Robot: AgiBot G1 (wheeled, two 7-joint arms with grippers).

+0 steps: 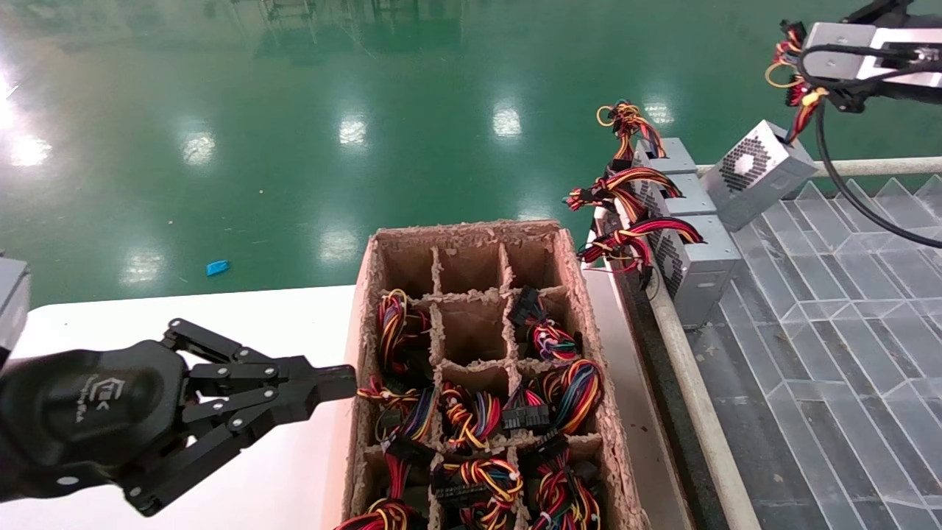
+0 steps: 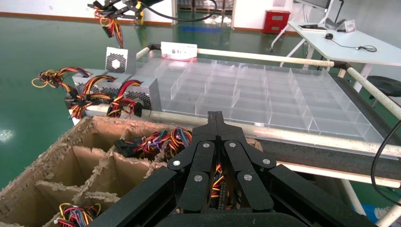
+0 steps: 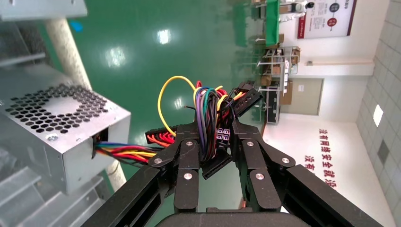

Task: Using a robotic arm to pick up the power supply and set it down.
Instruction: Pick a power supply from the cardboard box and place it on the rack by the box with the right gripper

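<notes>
A brown divided cardboard box (image 1: pixel 570 258) is seen just past the tips of the left gripper (image 1: pixel 344 383). Many of its compartments are filled with coloured wire bundles (image 1: pixel 471 416). A white table (image 1: pixel 280 316) is spread beneath that gripper and the box. On the far side of the box from the gripper, a clear partitioned tray (image 1: pixel 824 353) is bordered by a pale rail (image 1: pixel 695 383), and three grey vented units (image 1: pixel 695 272) are lined up beside that rail, their wires hung toward the box. A green floor (image 1: pixel 294 110) is seen beyond the table, with a blue scrap (image 1: pixel 217 267) lying on it, well apart from the gripper.
</notes>
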